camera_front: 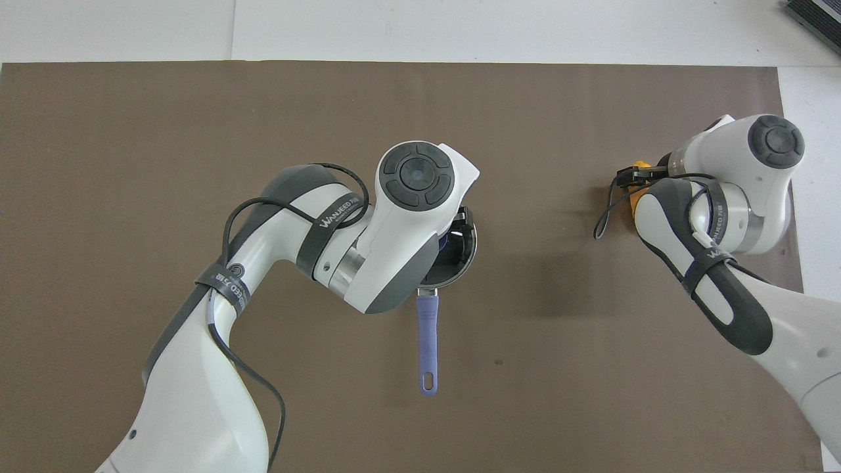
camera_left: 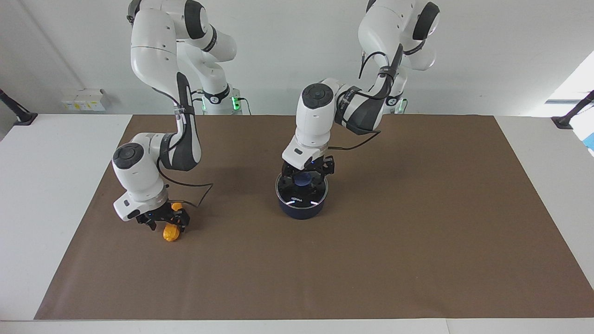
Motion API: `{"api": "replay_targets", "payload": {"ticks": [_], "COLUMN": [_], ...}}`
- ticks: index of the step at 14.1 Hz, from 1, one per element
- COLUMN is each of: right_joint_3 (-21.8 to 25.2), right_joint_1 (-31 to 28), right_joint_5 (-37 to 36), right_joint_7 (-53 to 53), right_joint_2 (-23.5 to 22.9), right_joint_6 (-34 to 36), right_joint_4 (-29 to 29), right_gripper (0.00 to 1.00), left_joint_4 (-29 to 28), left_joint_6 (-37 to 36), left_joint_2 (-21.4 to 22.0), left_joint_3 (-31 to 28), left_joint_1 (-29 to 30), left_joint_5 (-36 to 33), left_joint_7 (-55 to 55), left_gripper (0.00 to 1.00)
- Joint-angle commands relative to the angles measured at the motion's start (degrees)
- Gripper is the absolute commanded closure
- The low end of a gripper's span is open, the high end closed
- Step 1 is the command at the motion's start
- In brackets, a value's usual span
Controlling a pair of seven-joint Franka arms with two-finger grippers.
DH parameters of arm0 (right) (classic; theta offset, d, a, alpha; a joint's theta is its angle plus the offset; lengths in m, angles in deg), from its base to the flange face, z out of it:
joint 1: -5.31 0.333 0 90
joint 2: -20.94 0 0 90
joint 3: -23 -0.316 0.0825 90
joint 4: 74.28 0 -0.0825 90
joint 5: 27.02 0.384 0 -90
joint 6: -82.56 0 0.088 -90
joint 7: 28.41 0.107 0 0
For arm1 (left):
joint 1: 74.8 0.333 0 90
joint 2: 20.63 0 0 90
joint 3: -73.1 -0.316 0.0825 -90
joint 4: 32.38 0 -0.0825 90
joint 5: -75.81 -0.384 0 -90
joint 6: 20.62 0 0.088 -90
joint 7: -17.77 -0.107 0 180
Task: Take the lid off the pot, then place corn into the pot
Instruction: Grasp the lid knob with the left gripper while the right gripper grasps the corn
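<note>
left end effector (camera_left: pixel 306 175): fingers apart, above the knob of the lid (camera_left: pixel 301 185) on the pot (camera_left: pixel 300 208), mid-bench | right end effector (camera_left: pixel 163 221): fingers apart around the corn (camera_left: pixel 171 233), toward right arm's end

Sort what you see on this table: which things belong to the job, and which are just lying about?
Job: lid with blue knob, on pot; corn; left gripper over the lid; right gripper at the corn.
Lying about: brown mat only.
</note>
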Motion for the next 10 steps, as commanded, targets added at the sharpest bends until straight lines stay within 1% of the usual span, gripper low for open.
{"api": "replay_targets", "payload": {"ticks": [1,2,7,10], "right_joint_3": [-0.5,-0.5,-0.6,-0.8], "right_joint_1": [-0.3,-0.4,-0.6,-0.4], "right_joint_5": [1.0,1.0,0.9,0.9], "right_joint_7": [-0.1,-0.2,-1.9,-3.0], "right_joint_2": [-0.3,-0.3,-0.1,1.4], "right_joint_6": [0.4,0.7,1.6,9.4], "right_joint_4": [-0.6,-0.8,-2.1,-6.3], "right_gripper": [0.84,1.0,1.0,1.0], "left_joint_4": [2.7,2.7,3.1,3.0], "left_joint_6": [-1.4,-2.4,-3.0,-3.2], "left_joint_2": [-1.6,-1.5,-1.4,-1.3], "left_joint_3": [-1.1,-1.1,-1.0,-1.0], "left_joint_1": [-1.3,-1.6,-2.5,-2.7], "left_joint_5": [-1.7,-1.7,-1.7,-1.7], "left_joint_7": [1.4,1.4,3.5,3.6], "left_gripper": [0.0,0.0,0.0,0.0]}}
